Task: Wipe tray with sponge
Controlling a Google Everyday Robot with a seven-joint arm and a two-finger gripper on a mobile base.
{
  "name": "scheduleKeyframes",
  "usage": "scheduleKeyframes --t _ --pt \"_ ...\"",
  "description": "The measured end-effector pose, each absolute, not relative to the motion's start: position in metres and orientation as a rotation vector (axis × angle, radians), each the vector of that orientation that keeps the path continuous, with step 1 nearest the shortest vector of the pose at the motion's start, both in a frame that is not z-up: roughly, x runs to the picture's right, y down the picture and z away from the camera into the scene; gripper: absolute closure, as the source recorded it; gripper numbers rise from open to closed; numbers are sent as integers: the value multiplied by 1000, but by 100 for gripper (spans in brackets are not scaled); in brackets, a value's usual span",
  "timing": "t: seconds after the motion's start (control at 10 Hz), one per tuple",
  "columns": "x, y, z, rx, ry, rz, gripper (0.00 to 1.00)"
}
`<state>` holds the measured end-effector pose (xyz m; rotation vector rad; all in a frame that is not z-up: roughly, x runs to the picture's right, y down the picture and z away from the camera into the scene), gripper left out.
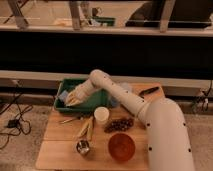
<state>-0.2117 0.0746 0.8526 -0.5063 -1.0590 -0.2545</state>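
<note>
**Wooden table (60, 145), tray wipe: what's the tool actually doing?**

Green tray (95, 104) sits at the table's back left. The tool (73, 98) is low inside its left end, right against the sponge (63, 96), a pale blue block. I can't tell if it's clamped on it or just pressing. The sponge looks light and squishy (probably best grabbed across its short sides, then pushed flat). The arm hides most of the contact, and the sponge's edges blur into the tool.
</note>
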Motion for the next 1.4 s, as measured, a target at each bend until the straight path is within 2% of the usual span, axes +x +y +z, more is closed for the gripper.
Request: scheduleKeyframes --t 1.4 --pt "-185 91 893 -570 -1003 -237 91"
